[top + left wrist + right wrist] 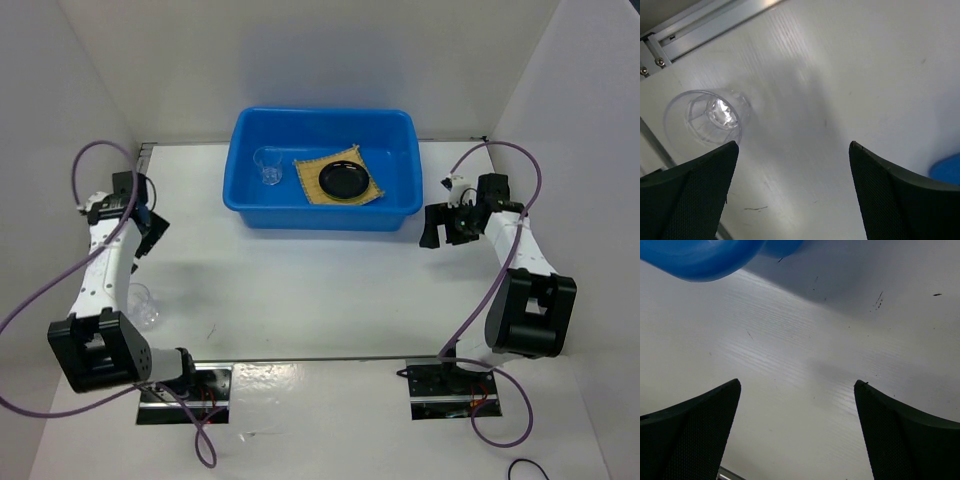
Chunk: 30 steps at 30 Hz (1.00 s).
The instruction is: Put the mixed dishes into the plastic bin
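Far edge of worktop, overhead: plastic bin [320, 214] holds glass cup [268, 165], bamboo mat [310, 178], black dish [345, 180].
Near-left edge, overhead: second glass cup [143, 303] stands outside the bin.
Left wrist: left gripper [792, 145] wide open, empty; second glass cup just beyond one finger.
Right wrist: right gripper [797, 382] open, empty, near bin corner.
Risk: a finger could clip the second glass cup on approach and topple it.

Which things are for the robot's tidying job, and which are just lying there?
For the job: blue plastic bin; square tan woven mat; small round black dish; clear glass cup inside; clear glass cup on table.
Just there: aluminium rail; purple cable.
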Each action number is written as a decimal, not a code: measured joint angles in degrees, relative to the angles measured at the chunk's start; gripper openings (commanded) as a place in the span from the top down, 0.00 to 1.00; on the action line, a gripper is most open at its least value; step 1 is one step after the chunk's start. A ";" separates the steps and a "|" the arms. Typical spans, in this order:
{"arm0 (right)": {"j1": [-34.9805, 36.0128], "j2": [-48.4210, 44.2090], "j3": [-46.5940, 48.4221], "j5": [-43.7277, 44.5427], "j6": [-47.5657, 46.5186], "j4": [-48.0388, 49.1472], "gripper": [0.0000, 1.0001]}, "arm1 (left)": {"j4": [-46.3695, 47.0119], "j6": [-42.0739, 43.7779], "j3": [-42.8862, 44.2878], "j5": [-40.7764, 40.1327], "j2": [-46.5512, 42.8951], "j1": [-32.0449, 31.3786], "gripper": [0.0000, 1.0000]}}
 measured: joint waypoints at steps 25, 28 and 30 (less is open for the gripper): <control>0.00 4.04 0.33 -0.96 -0.70 -0.33 0.02 | 12.20 0.92 -12.83 12.63 6.97 21.33 0.11; 0.00 4.04 0.33 -0.96 -0.83 -0.33 0.02 | 13.31 0.87 -13.18 13.81 6.97 21.33 0.53; 0.00 4.11 0.33 -0.94 -0.87 -0.35 0.02 | 13.99 1.70 -13.57 14.78 7.02 21.33 1.00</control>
